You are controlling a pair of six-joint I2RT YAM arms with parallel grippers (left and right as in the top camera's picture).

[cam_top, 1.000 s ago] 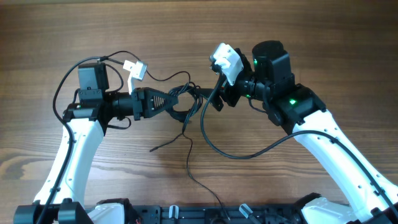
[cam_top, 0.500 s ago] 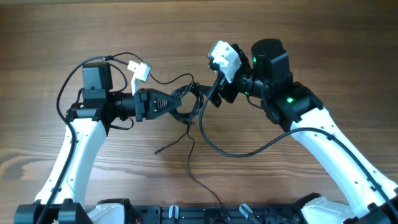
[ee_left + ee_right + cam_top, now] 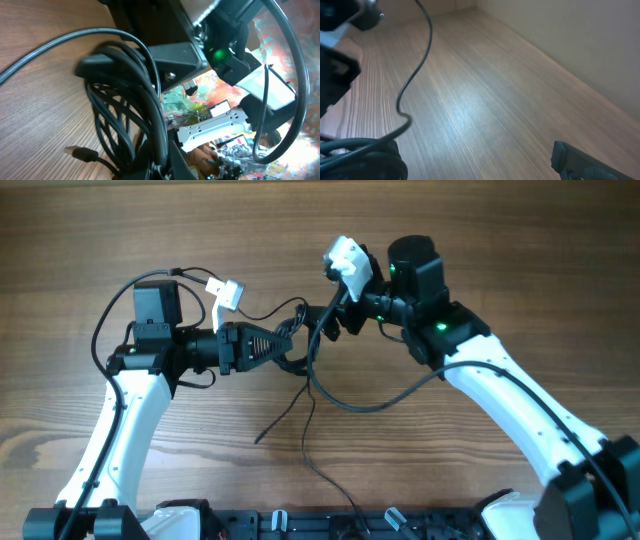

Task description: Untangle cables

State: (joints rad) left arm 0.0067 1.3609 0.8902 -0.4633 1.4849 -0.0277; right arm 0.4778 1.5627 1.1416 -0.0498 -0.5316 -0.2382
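The cables point(image 3: 303, 358) are thin black cords bunched in a tangle at the table's middle, with loose ends trailing toward the front point(image 3: 262, 435). My left gripper point(image 3: 288, 345) is shut on the bundle. In the left wrist view the looped cables point(image 3: 125, 100) rise from between my fingers point(image 3: 176, 165), and a USB plug point(image 3: 80, 152) hangs beside them. My right gripper point(image 3: 323, 327) stands wide open right next to the tangle. Its wrist view shows one finger point(image 3: 580, 162) at lower right, the cables point(image 3: 360, 161) at lower left, and bare wood between.
A thicker black cord point(image 3: 360, 406) loops from the right arm across the table in front of the tangle. A white camera point(image 3: 224, 292) sits on the left arm's wrist. The bare wooden table point(image 3: 480, 240) stretches behind both arms.
The right arm has swung left and back, bringing its open gripper up against the tangle. The left gripper shifted slightly right, still gripping the bundle.
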